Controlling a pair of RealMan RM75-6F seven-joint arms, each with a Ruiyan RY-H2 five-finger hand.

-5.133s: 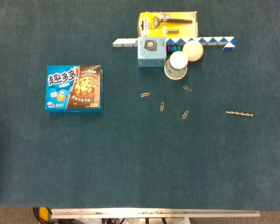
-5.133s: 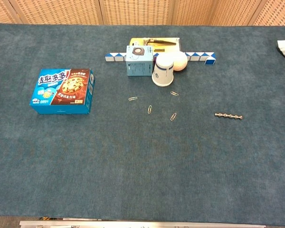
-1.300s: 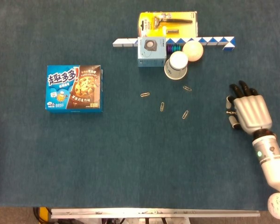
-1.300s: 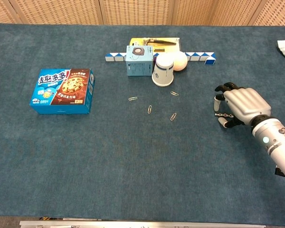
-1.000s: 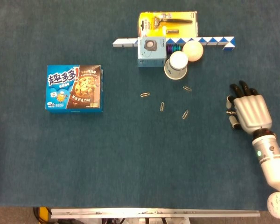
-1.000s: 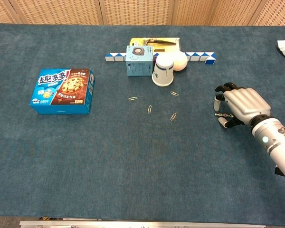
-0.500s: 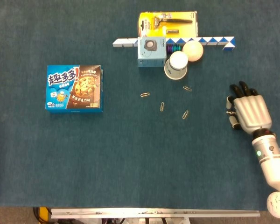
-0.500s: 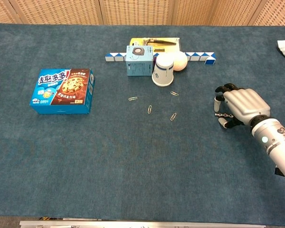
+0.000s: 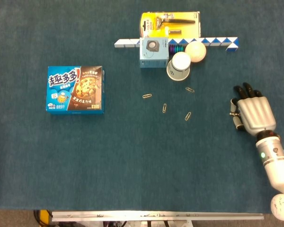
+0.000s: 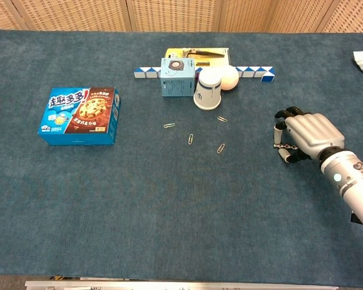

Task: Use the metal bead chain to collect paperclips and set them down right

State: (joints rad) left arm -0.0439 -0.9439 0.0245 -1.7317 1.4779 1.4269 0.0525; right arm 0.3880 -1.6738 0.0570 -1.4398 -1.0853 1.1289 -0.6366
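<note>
The robot's right hand (image 10: 302,137) lies knuckles-up over the blue cloth, fingers curled down over the metal bead chain (image 10: 281,145). Most of the chain shows, between the finger and thumb in the chest view. Whether the fingers actually grip it or merely rest around it cannot be told. The left hand is out of sight in both views.

To the hand's left, well apart from it, four paperclips lie scattered and untouched: the nearest (image 9: 188,116), then one (image 9: 164,108), one (image 9: 146,96), and one (image 9: 190,89) closer to an upside-down paper cup (image 9: 179,66). Beyond them sit a small blue box (image 9: 154,52), a pale ball (image 9: 196,50), a packaged razor (image 9: 170,22) and a blue-and-white twist puzzle (image 9: 217,42). Far left is a cookie box (image 9: 75,89).

The task appears barely begun: the chain is being taken up, no clip collected, none set down.
</note>
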